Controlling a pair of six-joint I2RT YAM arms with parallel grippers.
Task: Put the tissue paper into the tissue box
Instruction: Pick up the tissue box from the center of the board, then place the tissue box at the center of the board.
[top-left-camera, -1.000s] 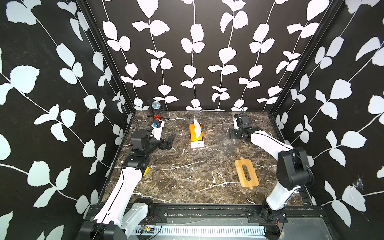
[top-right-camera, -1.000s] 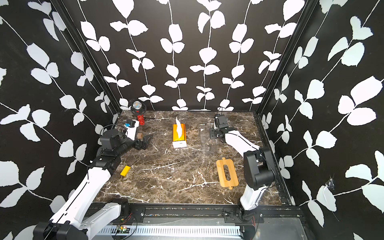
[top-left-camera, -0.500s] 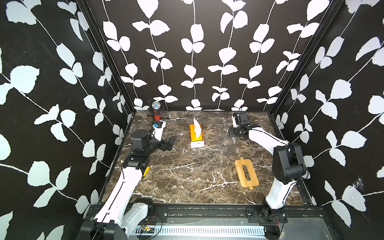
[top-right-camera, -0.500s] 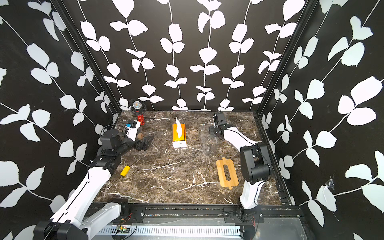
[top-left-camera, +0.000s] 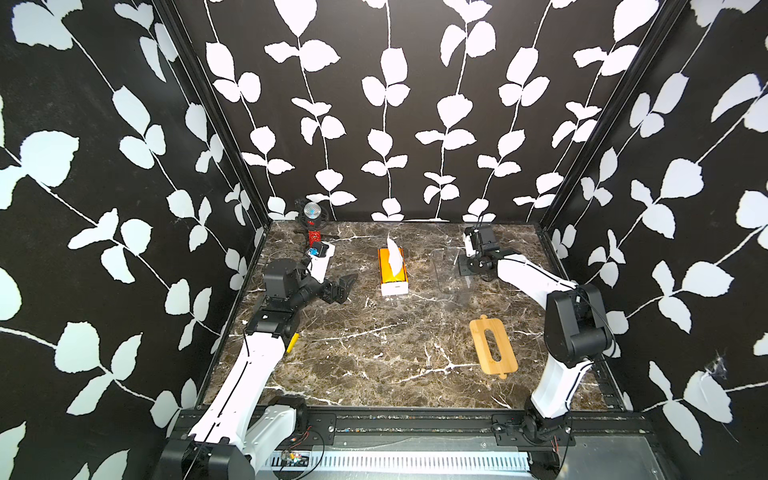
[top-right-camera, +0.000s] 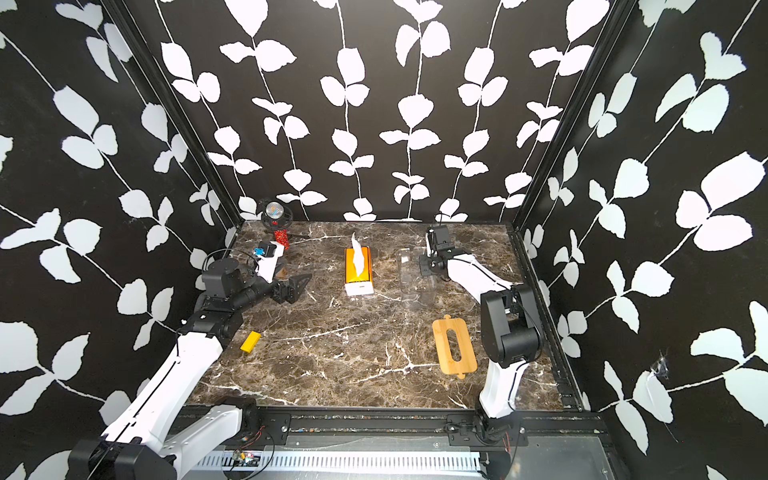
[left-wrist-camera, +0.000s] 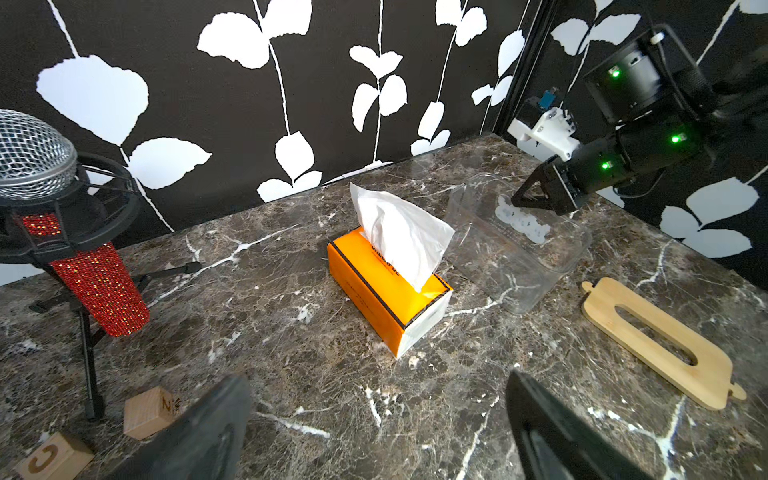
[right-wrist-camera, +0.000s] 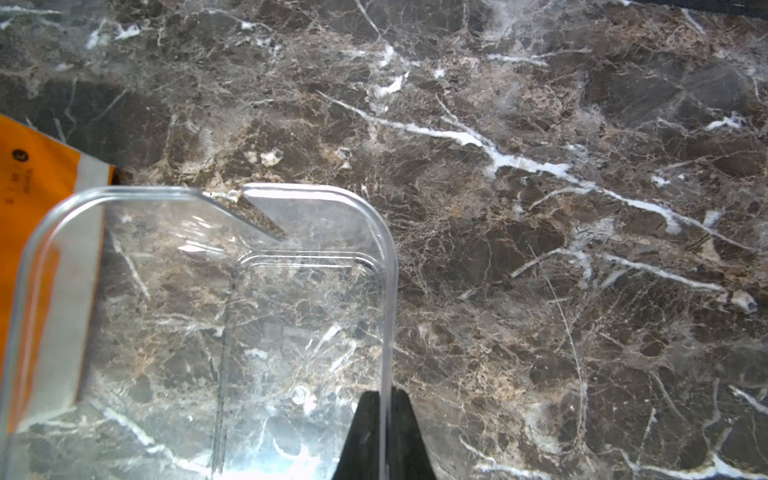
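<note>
Now that the right gripper (right-wrist-camera: 382, 401) has closed on the wall of the tissue box (right-wrist-camera: 388, 291), the box is judged steadied near the back edge of the counter (top-left-camera: 374, 353), while the tissue paper (top-left-camera: 392, 272) lies just beside it, ungrasped, before the wide-open left gripper (top-left-camera: 343, 286).

Clear glossy plastic tissue box (left-wrist-camera: 515, 266), matt wooden lid (left-wrist-camera: 602, 305), polished marble-look table (left-wrist-camera: 291, 374)
</note>
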